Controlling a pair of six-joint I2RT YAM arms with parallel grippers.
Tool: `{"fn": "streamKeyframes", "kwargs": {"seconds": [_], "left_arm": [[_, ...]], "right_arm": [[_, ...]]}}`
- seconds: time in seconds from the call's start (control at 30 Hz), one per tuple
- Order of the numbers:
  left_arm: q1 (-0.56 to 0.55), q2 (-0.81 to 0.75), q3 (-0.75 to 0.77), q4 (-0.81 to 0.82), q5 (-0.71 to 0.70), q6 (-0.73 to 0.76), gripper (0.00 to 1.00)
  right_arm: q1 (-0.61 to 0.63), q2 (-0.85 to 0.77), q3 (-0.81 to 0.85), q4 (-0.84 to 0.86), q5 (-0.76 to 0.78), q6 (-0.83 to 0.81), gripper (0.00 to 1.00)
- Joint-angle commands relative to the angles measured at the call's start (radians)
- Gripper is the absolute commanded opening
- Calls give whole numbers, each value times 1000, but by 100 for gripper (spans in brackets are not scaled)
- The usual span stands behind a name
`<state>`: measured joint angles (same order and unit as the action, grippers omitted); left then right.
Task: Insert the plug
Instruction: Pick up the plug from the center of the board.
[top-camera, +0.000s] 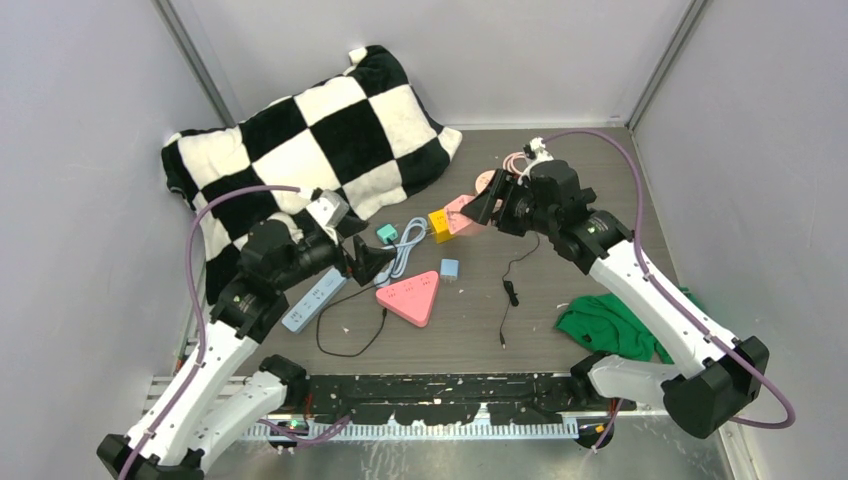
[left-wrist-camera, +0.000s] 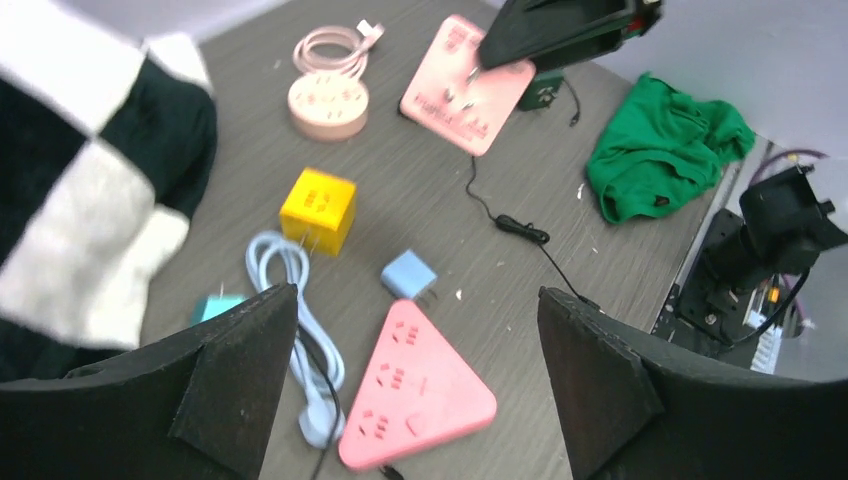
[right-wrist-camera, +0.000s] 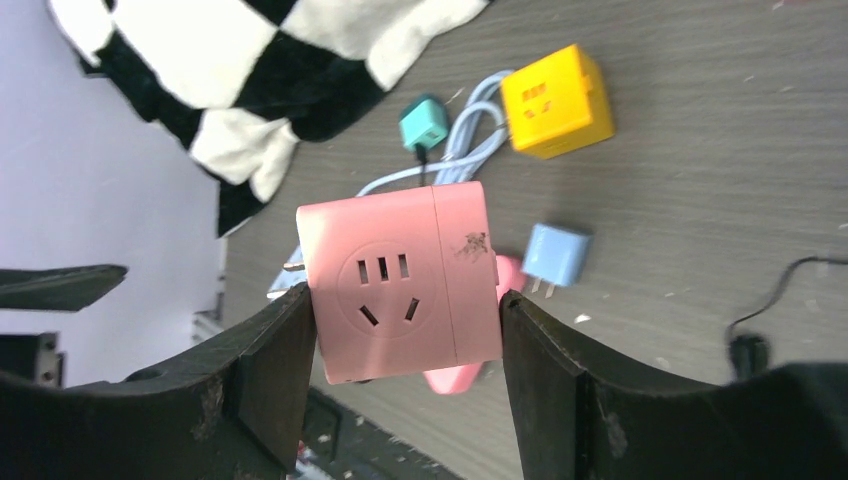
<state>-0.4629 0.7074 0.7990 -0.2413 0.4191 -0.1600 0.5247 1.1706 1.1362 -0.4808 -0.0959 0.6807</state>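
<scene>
1. Right gripper (right-wrist-camera: 402, 305): closed onto the pink square plug adapter (right-wrist-camera: 400, 280), one finger pressed on each side face. Socket face turned toward the wrist camera; a metal prong showing at the block's left edge.
2. Seen from the top camera: adapter (top-camera: 458, 213) at the far middle of the table (top-camera: 560, 250), just beside the yellow cube socket (top-camera: 440, 225). It is held well clear of the tabletop.
3. Left gripper (left-wrist-camera: 417, 320): jaws spread wide, nothing between them. Hanging above the pink triangular power strip (left-wrist-camera: 415, 390), not touching it.
4. Between the spread left fingers, on the table: small blue charger (left-wrist-camera: 408, 275) just beyond the triangular strip's tip, prongs toward the strip; light blue cable (left-wrist-camera: 290, 270) looped to its left; teal charger (left-wrist-camera: 215, 305) partly hidden by the left finger.
5. Farther off: round pink socket (left-wrist-camera: 328, 100) with a coiled pink cable (left-wrist-camera: 330, 45) behind it.
6. Long blue-and-white power strip (top-camera: 313, 298) lying under the left arm.
7. Thin black cable (top-camera: 510, 290) trailing across the middle of the table.
8. Green cloth (top-camera: 610, 325) crumpled at the right, near the right arm.
9. Black-and-white checkered pillow (top-camera: 320, 130) filling the far left corner.
</scene>
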Motion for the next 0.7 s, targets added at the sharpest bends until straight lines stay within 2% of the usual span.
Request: {"fn": "streamKeyframes", "kwargs": {"seconds": [0.0,0.17,0.4,0.53,0.67], "left_arm": [[-37,60,29,218,170,150,92],[-106,152,80,189,237,280,98],[-177,247,149,113,169,400,100],[-210,292,163,112,142,414,100],[-265,345,178,126,52,435,97]], "right_arm": [[21,-61,-10,110,-124,162,54],[40,-39,9,103,-176,182,54],[77,-37,7,145,-208,219,54],[83,-47,2,158,-210,233,54],[84,-65,0,162,-217,231,54]]}}
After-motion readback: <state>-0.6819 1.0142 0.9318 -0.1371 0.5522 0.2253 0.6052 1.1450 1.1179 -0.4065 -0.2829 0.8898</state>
